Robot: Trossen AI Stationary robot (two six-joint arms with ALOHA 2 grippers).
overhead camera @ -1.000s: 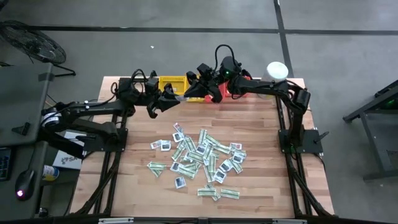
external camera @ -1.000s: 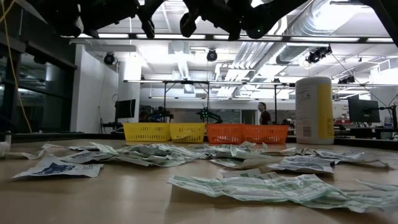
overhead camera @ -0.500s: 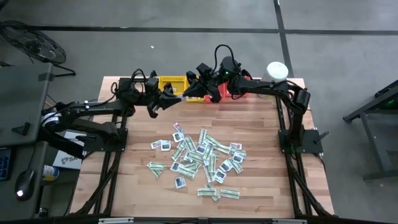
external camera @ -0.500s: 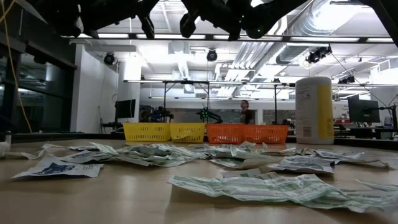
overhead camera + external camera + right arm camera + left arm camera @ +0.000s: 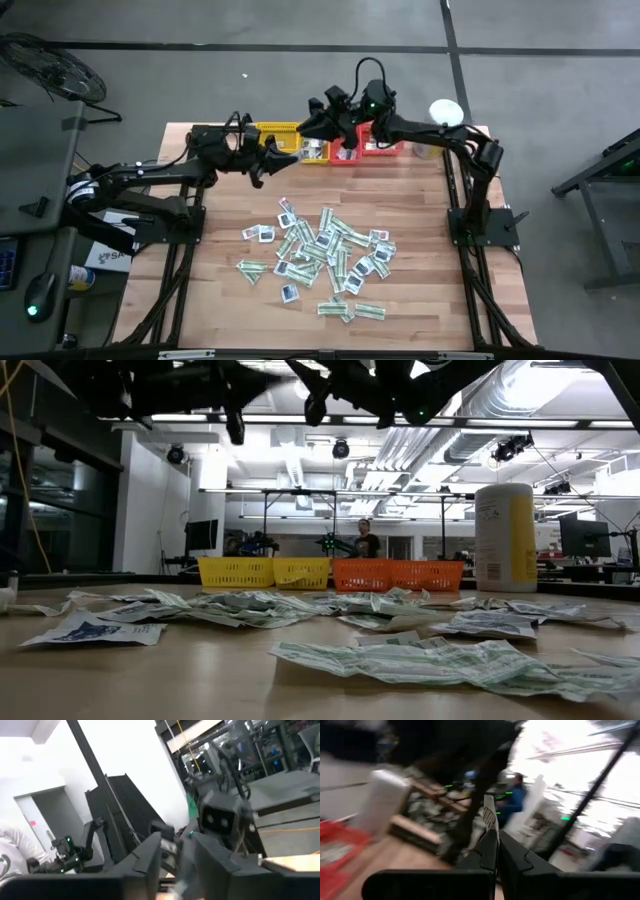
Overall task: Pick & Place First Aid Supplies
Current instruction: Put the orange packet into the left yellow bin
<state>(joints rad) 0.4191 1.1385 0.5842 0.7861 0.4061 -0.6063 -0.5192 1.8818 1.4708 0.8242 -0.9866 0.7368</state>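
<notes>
The first aid supplies [image 5: 322, 255] lie in a loose pile of flat packets in the middle of the table. One narrow white packet [image 5: 489, 816] is up in the air near the yellow tray [image 5: 282, 133], with my left gripper [image 5: 272, 158] shut on it. My right gripper [image 5: 318, 122] hovers a little farther back, over the trays. Its fingers [image 5: 150, 856] stand apart, with nothing clearly held between them. My left gripper pinches the narrow packet by one end [image 5: 491, 831] between its two fingers. The fingers lie roughly level and point toward the table's right. The rest of the packet sticks out past the fingertips, edge-on and clear of the table and trays.
The yellow tray and a red tray [image 5: 378, 147] stand side by side at the far edge, each with a few packets inside. A tall white-and-yellow canister [image 5: 446, 113] stands at the far right corner. A person walks in the room beyond the table [image 5: 365, 542].
My left gripper has shut on the packet that my right gripper was holding out. My right gripper has opened, let go, and drawn back toward the far edge. The packet stays in the air in my left gripper.
</notes>
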